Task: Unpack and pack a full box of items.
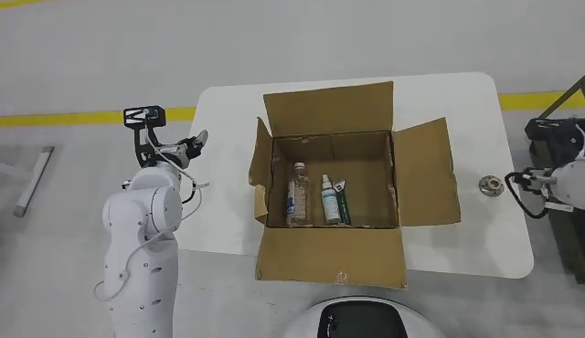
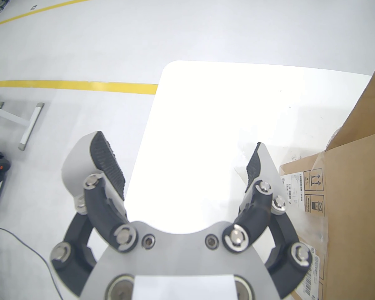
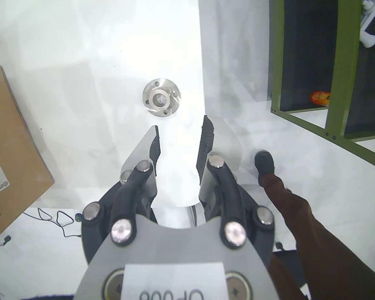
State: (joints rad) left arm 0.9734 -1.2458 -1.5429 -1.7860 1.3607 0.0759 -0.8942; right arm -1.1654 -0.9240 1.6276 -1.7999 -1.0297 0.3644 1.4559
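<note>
Sitting open at the middle of the white surface (image 1: pixel 457 247), a cardboard box (image 1: pixel 331 256) is seen from above with its four flaps folded out. On its floor lie a clear bottle (image 1: pixel 297 196), a white bottle (image 1: pixel 329 201) and, just beside that, a green item (image 1: pixel 342 203) too small to be identified. In both wrist views the box is cut off at the edge. The left end effector (image 2: pixel 178 154) is held over the surface's left edge, fingers spread wide, empty. The right end effector (image 3: pixel 181 132) is held over the right edge, fingers parted, empty, near a metal flange (image 3: pixel 161 97) lying on the surface.
</note>
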